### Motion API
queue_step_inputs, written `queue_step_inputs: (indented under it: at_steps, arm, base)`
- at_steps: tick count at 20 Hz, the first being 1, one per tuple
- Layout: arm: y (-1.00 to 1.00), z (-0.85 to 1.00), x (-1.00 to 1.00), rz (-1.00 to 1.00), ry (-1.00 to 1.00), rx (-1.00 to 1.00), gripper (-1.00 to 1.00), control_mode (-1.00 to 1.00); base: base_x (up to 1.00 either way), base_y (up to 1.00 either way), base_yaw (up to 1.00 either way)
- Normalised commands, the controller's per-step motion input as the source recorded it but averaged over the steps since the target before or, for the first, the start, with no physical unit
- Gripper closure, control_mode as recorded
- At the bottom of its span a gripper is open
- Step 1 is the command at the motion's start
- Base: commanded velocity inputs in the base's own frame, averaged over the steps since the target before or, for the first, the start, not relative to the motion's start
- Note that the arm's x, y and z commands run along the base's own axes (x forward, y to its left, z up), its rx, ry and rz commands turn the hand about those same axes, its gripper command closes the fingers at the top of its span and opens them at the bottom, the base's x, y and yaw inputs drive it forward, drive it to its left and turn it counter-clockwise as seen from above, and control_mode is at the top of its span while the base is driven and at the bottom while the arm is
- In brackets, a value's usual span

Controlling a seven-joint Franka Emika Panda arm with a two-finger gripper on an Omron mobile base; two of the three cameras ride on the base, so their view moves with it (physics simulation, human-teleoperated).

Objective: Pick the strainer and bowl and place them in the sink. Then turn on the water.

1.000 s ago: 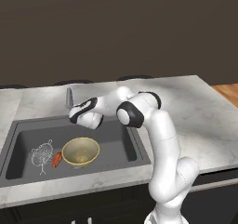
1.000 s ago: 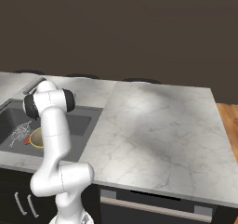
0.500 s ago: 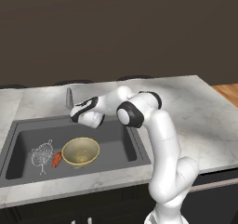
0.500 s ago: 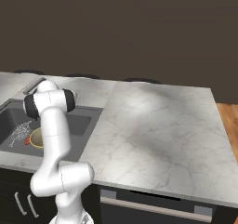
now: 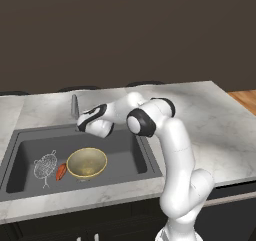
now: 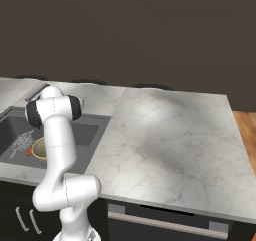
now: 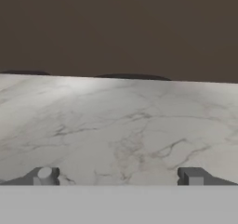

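Note:
The silver mesh strainer [image 5: 46, 163] lies at the left of the dark sink [image 5: 125, 150], with the yellow-tan bowl [image 5: 87, 162] upright to its right. From the right base view, the strainer [image 6: 21, 140] and bowl [image 6: 39, 147] show partly behind the arm in the sink [image 6: 90, 132]. My gripper [image 5: 80, 126] hovers over the sink's back edge, just below the grey faucet [image 5: 75, 106], above and apart from the bowl. In the hand view the gripper [image 7: 118, 176] is open, with its fingertips [image 7: 44, 175] wide apart and nothing between them.
A small orange-red object [image 5: 61, 171] lies between strainer and bowl. White marble counter [image 5: 210, 120] surrounds the sink and stretches far right [image 6: 170, 135]. A dark wall rises behind the counter. The hand view looks across marble counter [image 7: 130, 125].

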Motion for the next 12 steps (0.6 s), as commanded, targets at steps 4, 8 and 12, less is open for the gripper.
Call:
queue_step_inputs:
  at_steps: [4,8,12]
  arm:
    - [-0.58,0.00,0.00,0.00,0.00,0.05,-1.00,-1.00]
    - [-0.70,0.00,0.00,0.01,0.00,0.08,-1.00,-1.00]
    - [-0.85,0.00,0.00,0.02,0.00,0.10,-1.00,-1.00]
  base:
    - [0.00,0.00,0.00]
    - [0.00,0.00,0.00]
    - [0.00,0.00,0.00]
